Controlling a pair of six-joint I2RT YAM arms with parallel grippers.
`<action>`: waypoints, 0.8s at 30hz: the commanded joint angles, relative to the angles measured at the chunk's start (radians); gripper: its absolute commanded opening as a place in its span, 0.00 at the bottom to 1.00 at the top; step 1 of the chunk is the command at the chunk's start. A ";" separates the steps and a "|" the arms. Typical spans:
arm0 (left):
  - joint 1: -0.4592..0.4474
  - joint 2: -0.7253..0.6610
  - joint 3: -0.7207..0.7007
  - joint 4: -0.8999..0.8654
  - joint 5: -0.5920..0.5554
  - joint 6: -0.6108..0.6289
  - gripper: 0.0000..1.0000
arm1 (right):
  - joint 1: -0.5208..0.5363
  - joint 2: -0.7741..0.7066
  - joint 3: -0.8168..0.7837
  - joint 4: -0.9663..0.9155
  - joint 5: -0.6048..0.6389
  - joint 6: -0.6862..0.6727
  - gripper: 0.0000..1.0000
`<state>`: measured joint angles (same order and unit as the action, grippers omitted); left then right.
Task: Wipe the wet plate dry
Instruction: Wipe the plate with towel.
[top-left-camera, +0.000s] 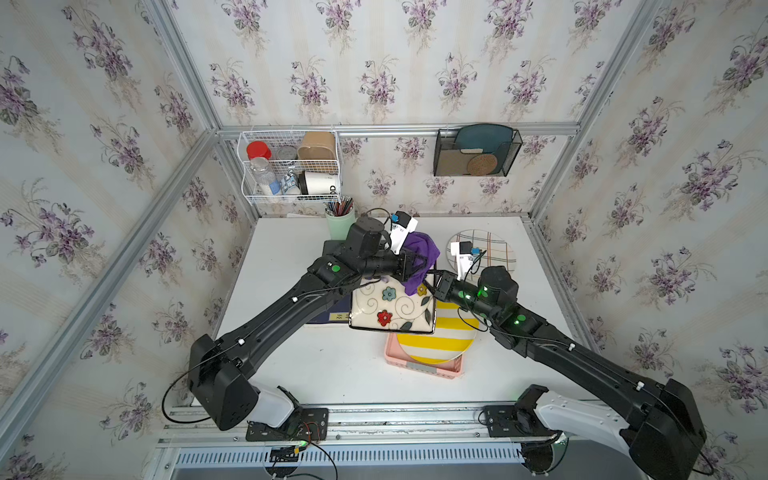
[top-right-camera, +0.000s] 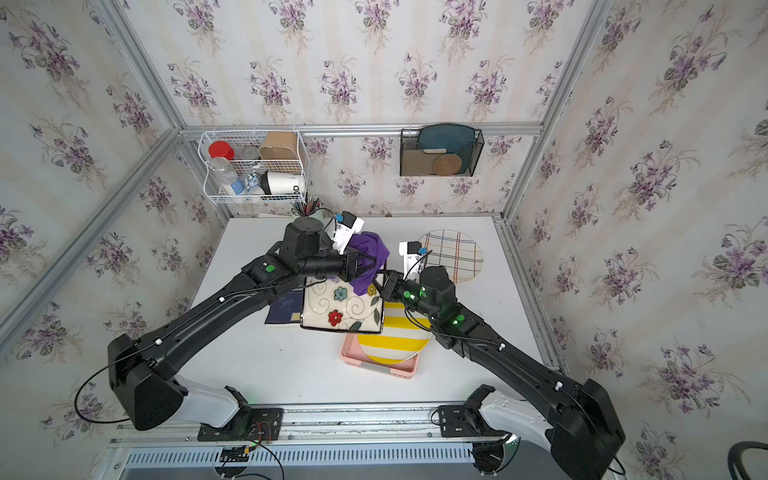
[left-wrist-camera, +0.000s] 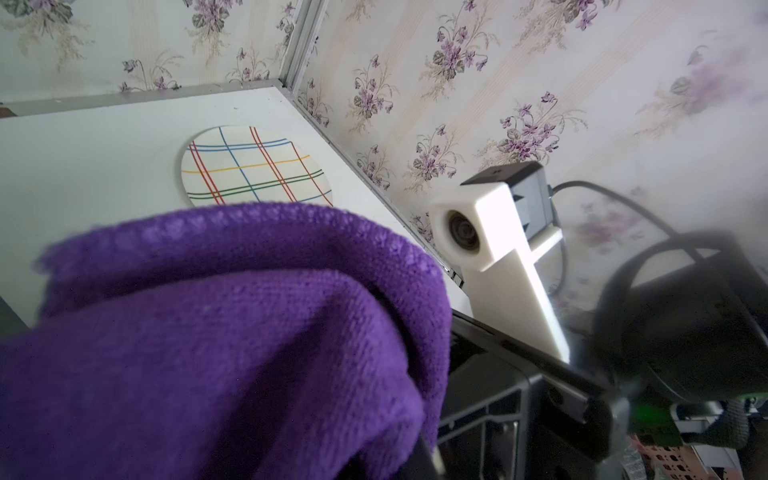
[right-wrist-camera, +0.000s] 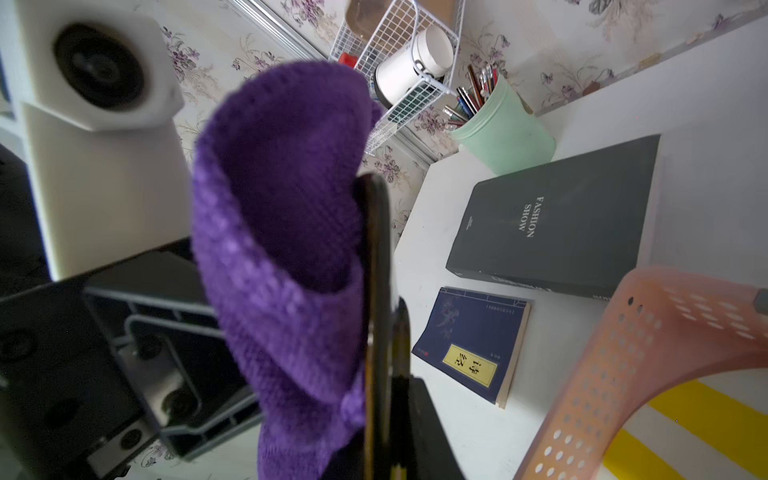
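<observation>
Plate (top-left-camera: 386, 307), square and floral, hangs above the table's (top-left-camera: 291, 365) middle, one edge pinched tight in the right gripper (top-left-camera: 432, 286). The left gripper (top-left-camera: 417, 266), clamped on the purple cloth (top-left-camera: 422, 249), holds it against the plate's far edge.

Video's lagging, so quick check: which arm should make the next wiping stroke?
Left. The left pincer grips the purple cloth right at the flowered plate; the right pincer holds that plate's edge.

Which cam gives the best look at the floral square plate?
Both top views: the floral plate shows most of its decorated face there. The right wrist view catches only its dark rim edge-on. The left wrist view is mostly filled by the purple cloth, so the plate's face is hidden.
</observation>
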<state>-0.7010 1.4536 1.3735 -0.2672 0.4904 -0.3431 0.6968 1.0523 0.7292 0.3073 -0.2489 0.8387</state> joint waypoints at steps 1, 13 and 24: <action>0.045 -0.029 -0.028 -0.130 -0.204 0.043 0.00 | -0.015 -0.063 0.023 0.204 0.055 -0.020 0.00; 0.012 -0.050 -0.169 -0.022 0.053 0.002 0.00 | 0.007 -0.005 0.046 0.308 -0.023 -0.006 0.00; -0.037 0.007 -0.107 -0.136 0.032 0.103 0.00 | -0.221 -0.096 -0.046 0.429 0.097 0.243 0.00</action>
<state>-0.7341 1.4452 1.2594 -0.3145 0.4950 -0.2909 0.4927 0.9768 0.6857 0.3111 -0.1383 0.9348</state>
